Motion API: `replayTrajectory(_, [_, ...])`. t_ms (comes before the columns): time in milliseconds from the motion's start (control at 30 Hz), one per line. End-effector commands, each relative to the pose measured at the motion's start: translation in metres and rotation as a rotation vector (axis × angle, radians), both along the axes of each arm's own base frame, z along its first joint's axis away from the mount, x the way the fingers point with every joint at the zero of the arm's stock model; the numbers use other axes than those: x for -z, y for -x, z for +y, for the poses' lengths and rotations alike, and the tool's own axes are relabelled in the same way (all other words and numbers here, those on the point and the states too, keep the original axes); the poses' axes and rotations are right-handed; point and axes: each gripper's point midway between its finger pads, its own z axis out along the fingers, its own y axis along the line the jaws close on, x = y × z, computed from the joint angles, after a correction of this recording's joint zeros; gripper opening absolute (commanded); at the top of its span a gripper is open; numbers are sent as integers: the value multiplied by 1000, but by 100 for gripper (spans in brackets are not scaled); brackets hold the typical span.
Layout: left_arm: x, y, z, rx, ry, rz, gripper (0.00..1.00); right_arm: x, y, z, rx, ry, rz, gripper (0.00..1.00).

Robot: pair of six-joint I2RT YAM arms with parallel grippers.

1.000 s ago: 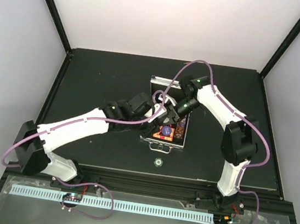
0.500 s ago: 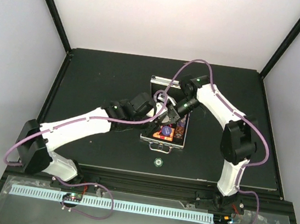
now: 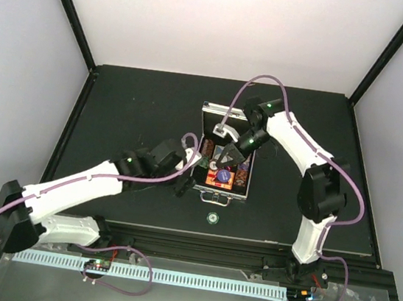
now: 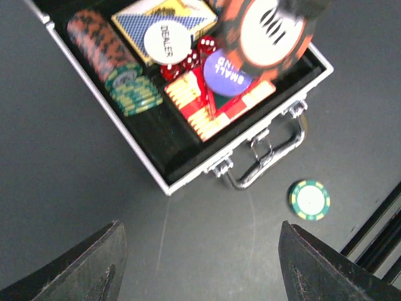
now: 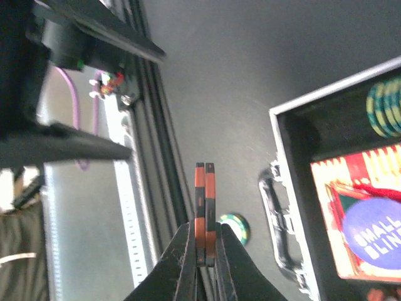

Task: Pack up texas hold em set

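Observation:
The silver aluminium case (image 3: 234, 193) lies open mid-table, handle (image 4: 270, 159) toward me. It holds maroon and green chip stacks (image 4: 119, 66), a card deck (image 4: 139, 15), a white dealer button (image 4: 166, 39), red dice (image 4: 188, 59) and a purple small-blind chip (image 4: 225, 70). My right gripper (image 5: 205, 232) is shut on two orange-and-black chips (image 5: 205, 197) held on edge over the case (image 3: 224, 156). One green chip (image 3: 212, 218) lies loose on the table in front of the handle. My left gripper (image 4: 200, 232) is open and empty, near-left of the case (image 3: 185, 180).
The case's lid (image 3: 218, 111) stands at the back of the tray. The black table (image 3: 133, 104) is bounded by a raised near rail (image 3: 249, 242) and white walls. The right arm's purple cable (image 3: 233, 110) loops over the lid.
My left arm has drawn back from the case toward the near left and now hovers over bare table. My right gripper has stayed over the case with its chips.

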Motion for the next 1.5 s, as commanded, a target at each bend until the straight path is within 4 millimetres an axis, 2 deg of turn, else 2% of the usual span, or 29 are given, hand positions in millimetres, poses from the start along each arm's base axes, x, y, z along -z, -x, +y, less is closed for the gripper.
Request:
replayTrajectory(0, [13,12,25,-79,-7,37,69,13,-5,-27,-78,100,-243,5])
replayTrajectory(233, [23,13,33,-113,-26,50,69,56,-2,-72,-231,279,-503,6])
replayTrajectory(367, [26,10,32,-116,-33,52,69,78,6,-86,-319,328,-579,7])
replayTrajectory(533, [29,9,33,-120,-45,58,69,91,12,-88,-355,335,-595,8])
replayTrajectory(967, [32,9,36,-134,-60,67,69,118,-18,-92,-291,444,-686,10])
replayTrajectory(1233, [34,8,36,-136,-63,73,69,121,-25,-94,-295,468,-716,14])
replayTrajectory(1467, [35,8,35,-134,-62,78,69,121,-23,-95,-301,469,-712,22])
